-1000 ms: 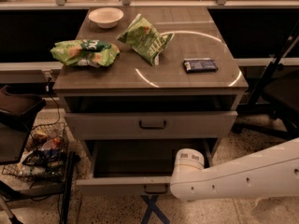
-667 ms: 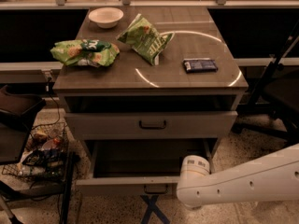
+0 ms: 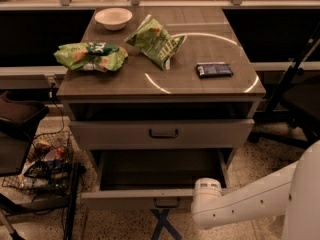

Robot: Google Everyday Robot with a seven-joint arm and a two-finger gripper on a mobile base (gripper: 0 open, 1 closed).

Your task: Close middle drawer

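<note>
Speckled floor (image 3: 120, 226) fills the bottom of the frame, with a wooden cabinet (image 3: 200, 90) at centre.

1. Gripper (image 3: 206, 198): I see it at lower centre-right, at the white end of the arm (image 3: 260, 194), against the right part of the middle drawer's front panel. I cannot tell whether it is open or closed.
2. Arm: it enters from the lower right corner and runs left and slightly down to the drawer front.
3. Middle drawer (image 3: 125, 200): it stands pulled out toward the bottom of the frame. Its low front panel carries a small dark handle (image 3: 166, 202) just left of the arm's end. The box interior is dark.
4. Drawer with the taller front (image 3: 100, 134): directly above, pushed in, with a larger black handle (image 3: 163, 133).
5. Cabinet top: a dark flat packet (image 3: 214, 69) at right, a green bag (image 3: 156, 40) at centre, a second green bag (image 3: 90, 55) at left, a white bowl (image 3: 113, 18) at the upper left.
6. Floor: blue tape cross (image 3: 162, 225) below the open drawer; wire basket (image 3: 42, 166) at lower left.
</note>
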